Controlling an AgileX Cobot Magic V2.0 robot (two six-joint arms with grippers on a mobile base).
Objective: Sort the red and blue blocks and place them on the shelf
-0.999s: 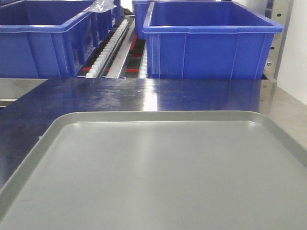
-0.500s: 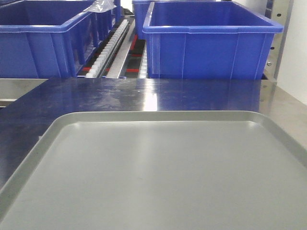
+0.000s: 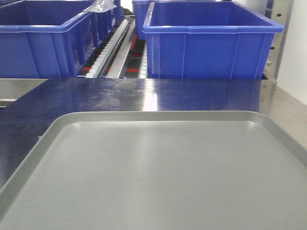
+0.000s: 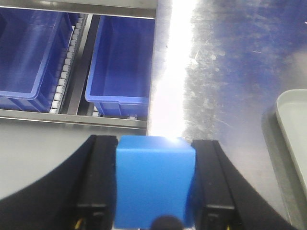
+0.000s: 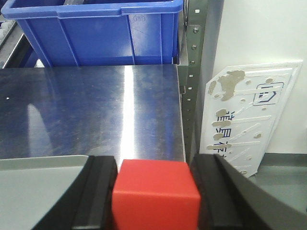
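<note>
Two blocks, both held. Blue block (image 4: 154, 179) clamped in left gripper (image 4: 154, 184) above the table (image 4: 230, 72), near the shelf (image 4: 72, 118). Red block (image 5: 156, 191) clamped in right gripper (image 5: 156, 196) beside the tray (image 5: 38, 165). Tray and bins (image 3: 211, 48) unmoved over the last second. Neither block shelved yet.

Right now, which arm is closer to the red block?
Right. The right end effector grips the red block; the left end effector holds the blue block, no red one in view.

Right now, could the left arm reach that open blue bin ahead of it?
Probably yes: the left claw, shut on the blue block, faces the blue bin with only bare steel table and a shelf rail between.
</note>
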